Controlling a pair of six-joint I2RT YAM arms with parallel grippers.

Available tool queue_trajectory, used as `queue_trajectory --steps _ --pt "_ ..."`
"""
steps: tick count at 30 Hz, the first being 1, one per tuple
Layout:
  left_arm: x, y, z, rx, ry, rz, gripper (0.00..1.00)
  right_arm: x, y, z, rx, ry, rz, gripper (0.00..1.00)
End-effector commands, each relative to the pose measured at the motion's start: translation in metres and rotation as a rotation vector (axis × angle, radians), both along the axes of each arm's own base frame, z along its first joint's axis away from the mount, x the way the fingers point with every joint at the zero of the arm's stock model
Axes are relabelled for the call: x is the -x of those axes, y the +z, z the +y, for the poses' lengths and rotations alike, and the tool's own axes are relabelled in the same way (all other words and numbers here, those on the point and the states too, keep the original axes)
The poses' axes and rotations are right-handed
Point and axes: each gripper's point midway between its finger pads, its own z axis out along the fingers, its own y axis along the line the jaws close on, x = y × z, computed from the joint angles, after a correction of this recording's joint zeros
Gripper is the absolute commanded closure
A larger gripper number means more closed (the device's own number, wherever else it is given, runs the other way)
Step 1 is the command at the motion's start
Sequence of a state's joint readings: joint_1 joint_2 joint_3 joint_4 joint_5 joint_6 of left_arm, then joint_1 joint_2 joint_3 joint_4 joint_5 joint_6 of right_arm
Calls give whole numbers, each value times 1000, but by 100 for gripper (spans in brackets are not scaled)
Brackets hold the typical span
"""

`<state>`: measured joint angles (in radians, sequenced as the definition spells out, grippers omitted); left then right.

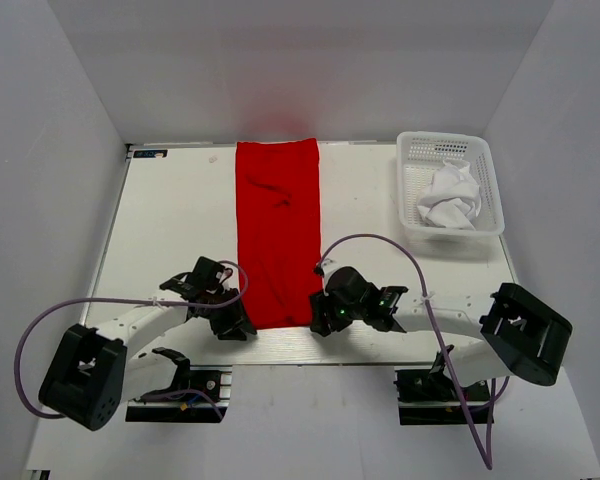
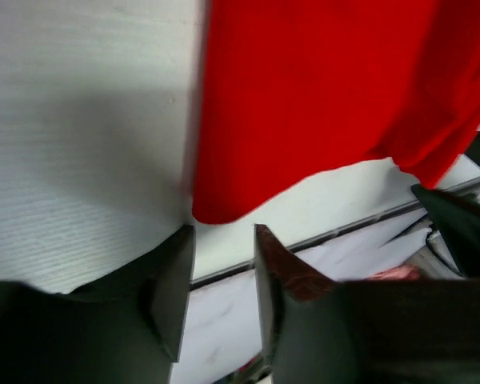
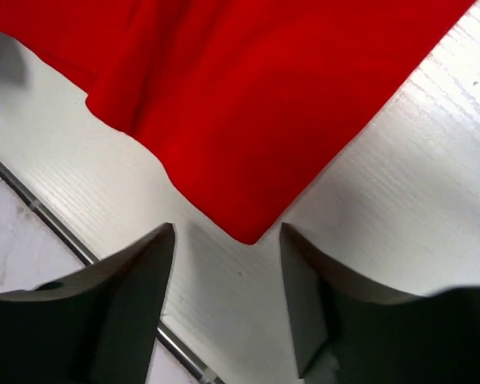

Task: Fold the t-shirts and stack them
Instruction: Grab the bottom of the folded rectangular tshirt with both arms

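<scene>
The red t-shirt (image 1: 278, 230) lies on the table folded into a long narrow strip running from the far edge to the near edge. My left gripper (image 1: 242, 325) is open and empty just off its near left corner (image 2: 216, 210). My right gripper (image 1: 318, 322) is open and empty just off its near right corner (image 3: 248, 232). The white t-shirt (image 1: 450, 197) lies crumpled in the white lattice basket (image 1: 412, 150) at the back right.
The white table's near edge (image 1: 280, 345) with a metal rail runs just to the near side of both grippers. Purple cables (image 1: 380, 243) loop over the arms. White walls enclose the table on three sides.
</scene>
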<state>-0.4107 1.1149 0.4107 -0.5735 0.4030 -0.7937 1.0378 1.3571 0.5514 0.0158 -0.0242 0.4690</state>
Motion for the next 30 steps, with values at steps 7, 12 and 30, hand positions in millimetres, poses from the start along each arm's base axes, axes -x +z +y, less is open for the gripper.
queue_trajectory --steps 7,12,30 --pt "-17 -29 25 -214 23 -48 61 -11 -6 10 -35 -34 -22 57" --pt "-37 -28 18 -219 20 -71 100 -24 -8 14 -16 -56 -56 74" --pt "-118 68 -18 -91 -26 -387 100 -96 78 23 -66 -197 -384 100"
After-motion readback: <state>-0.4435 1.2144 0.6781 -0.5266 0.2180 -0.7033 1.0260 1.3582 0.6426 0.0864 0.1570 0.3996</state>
